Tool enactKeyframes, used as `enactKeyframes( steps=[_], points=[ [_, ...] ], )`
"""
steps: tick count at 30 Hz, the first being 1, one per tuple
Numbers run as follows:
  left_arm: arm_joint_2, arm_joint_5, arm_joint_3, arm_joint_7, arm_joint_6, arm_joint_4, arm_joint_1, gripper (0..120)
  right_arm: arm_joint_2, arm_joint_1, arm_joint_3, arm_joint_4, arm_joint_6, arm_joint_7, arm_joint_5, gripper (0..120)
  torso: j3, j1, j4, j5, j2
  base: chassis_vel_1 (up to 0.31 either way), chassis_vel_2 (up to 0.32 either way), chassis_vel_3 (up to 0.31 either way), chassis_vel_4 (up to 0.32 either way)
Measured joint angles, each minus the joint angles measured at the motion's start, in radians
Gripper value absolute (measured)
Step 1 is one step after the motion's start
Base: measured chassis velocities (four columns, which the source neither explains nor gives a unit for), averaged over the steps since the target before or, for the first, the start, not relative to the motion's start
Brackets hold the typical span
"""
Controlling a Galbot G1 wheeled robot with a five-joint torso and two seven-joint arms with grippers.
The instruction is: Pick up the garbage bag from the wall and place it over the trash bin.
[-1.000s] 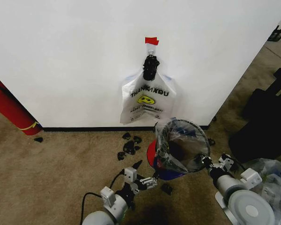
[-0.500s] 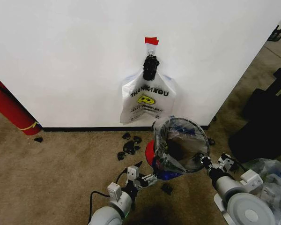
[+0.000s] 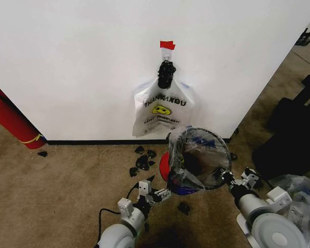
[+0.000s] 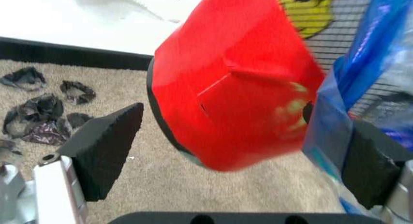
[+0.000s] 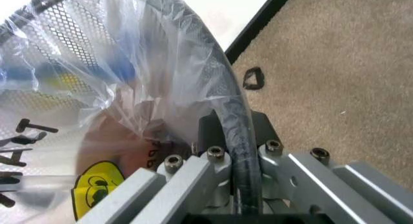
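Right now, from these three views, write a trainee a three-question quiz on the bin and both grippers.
1. True or false: the right gripper is shut on the rim of the trash bin.
2. What hangs on the wall behind the bin? A) a smiley bag; B) a broom; C) a coat.
3. What colour is the part of the bin in front of the open left gripper?

Key: 1 true. 2 A. 3 red; it is the bin's red base.
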Motion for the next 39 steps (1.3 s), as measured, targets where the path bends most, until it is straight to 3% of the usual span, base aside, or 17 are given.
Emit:
enactKeyframes(
  steps=[4, 8, 16, 20, 24, 26, 27, 30, 39],
  points=[
    [0.049, 0.076, -0.007, 0.02, -0.037, -0.051, 0.072, 100, -0.012, 0.013, 0.021, -0.005, 0.002, 0.002, 0.013, 0, 0.0, 0.0, 0.0002, 0.0, 0.0, 0.0, 0.0, 0.0, 0.0],
    [0.057, 0.099, -0.017, 0.029, -0.053, -0.086, 0.109, 100, -0.021, 0.018, 0.026, -0.01, 0.003, 0.005, 0.019, 0, 0.0, 0.0, 0.0002, 0.0, 0.0, 0.0, 0.0, 0.0, 0.0],
    [0.053, 0.026, -0.049, 0.035, -0.074, -0.163, 0.136, 100, -0.026, 0.027, 0.025, -0.038, 0.004, -0.005, 0.01, 0, 0.0, 0.0, 0.0001, 0.0, 0.0, 0.0, 0.0, 0.0, 0.0],
    [0.075, -0.081, -0.11, 0.01, -0.064, -0.177, 0.105, 100, -0.057, -0.003, 0.0, -0.05, 0.025, -0.086, -0.095, 0, 0.0, 0.0, 0.0001, -0.0001, 0.0, 0.0, 0.0, 0.0, 0.0],
    [0.097, -0.153, -0.133, -0.012, -0.051, -0.186, 0.064, 100, -0.102, -0.024, -0.017, -0.071, 0.073, -0.184, -0.186, 0, 0.0, 0.0, -0.0001, 0.0001, 0.0, 0.0, 0.0, 0.0, 0.0],
    [0.119, -0.197, -0.144, -0.028, -0.039, -0.193, 0.019, 100, -0.171, -0.032, -0.021, -0.107, 0.148, -0.336, -0.269, 0, 0.0, 0.0, 0.0, 0.0, 0.0, 0.0, 0.0, 0.0, 0.0],
    [0.121, -0.201, -0.144, -0.03, -0.037, -0.194, 0.013, 100, -0.177, -0.032, -0.021, -0.111, 0.156, -0.349, -0.276, 0, 0.0, 0.0, 0.0, 0.0001, 0.0, 0.0, 0.0, 0.0, 0.0],
    [0.148, -0.241, -0.14, -0.043, -0.013, -0.198, -0.051, 100, -0.287, -0.039, -0.02, -0.192, 0.309, -0.597, -0.401, 0, 0.0, 0.0, 0.0003, 0.0, 0.0, 0.0, 0.0, 0.0, 0.0],
    [0.189, -0.332, -0.13, -0.055, 0.033, -0.179, -0.18, 100, -0.408, -0.024, -0.013, -0.3, 0.477, -0.846, -0.532, 0, 0.0, 0.0, 0.0003, 0.0001, 0.0, 0.0, 0.0, 0.0, 0.0]
  ],
)
